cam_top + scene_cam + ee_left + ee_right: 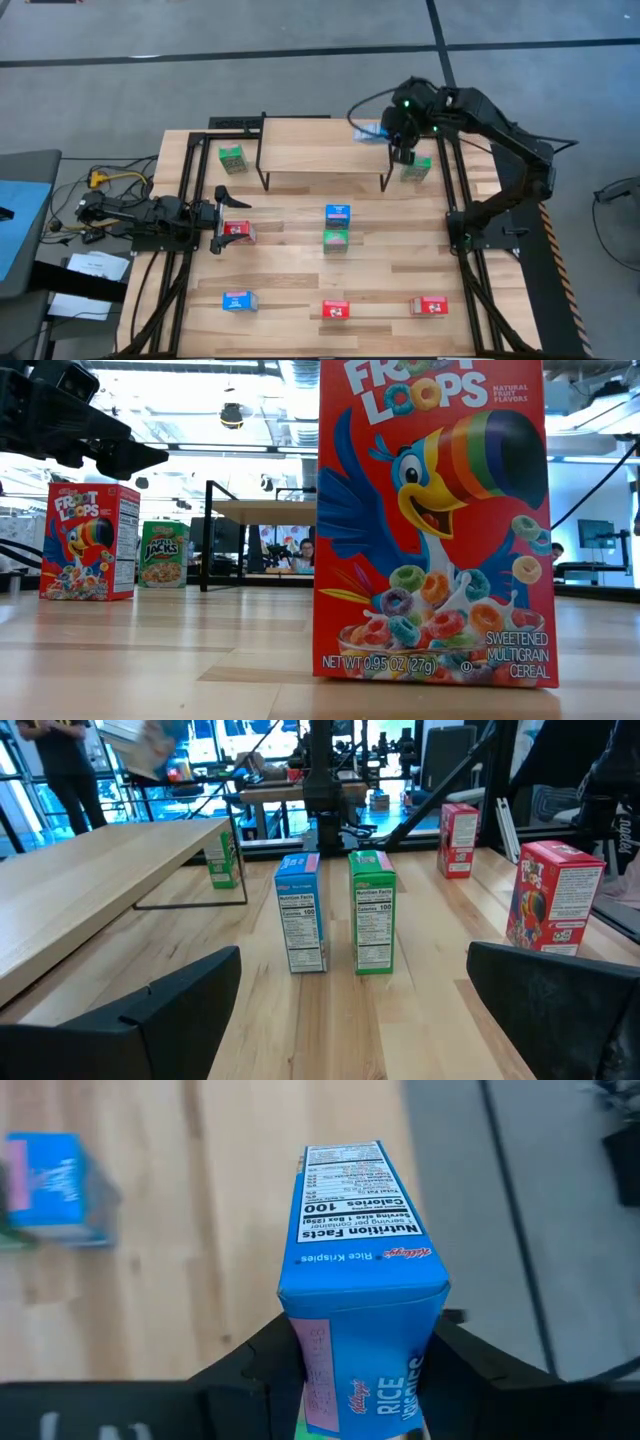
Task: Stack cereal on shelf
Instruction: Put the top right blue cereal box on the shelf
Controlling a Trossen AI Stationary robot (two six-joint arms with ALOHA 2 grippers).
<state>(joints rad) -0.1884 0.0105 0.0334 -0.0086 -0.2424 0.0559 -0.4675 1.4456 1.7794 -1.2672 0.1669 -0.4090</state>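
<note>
A: Up at one o'clock over the worktop [300,265], pinching a blue cereal box [360,1280] with the right pincer [362,1370], fingers pressing on its opposite sides.

B: Hanging where, against the shelf [300,150]?

A: Hanging over its three o'clock end, and looking clear of the board in the left wrist view.

B: And over at nine o'clock?

A: Staying raised there with the left pincer [224,222], fingers spreading wide, gripping nothing. Hanging above a red box [238,232], which is standing on the worktop.

B: Standing anywhere else?

A: Standing upright at the centre as a pair: a second blue box [337,212] with a green box [337,238] close at its six o'clock side, touching or nearly so. Flanking the shelf, a green one at ten o'clock [232,158] and a green one at two o'clock [415,168]. Lining the six o'clock edge: a third blue box [240,300] at seven, a middle red box [336,310] at six, a last red box [430,305] at five.
</note>
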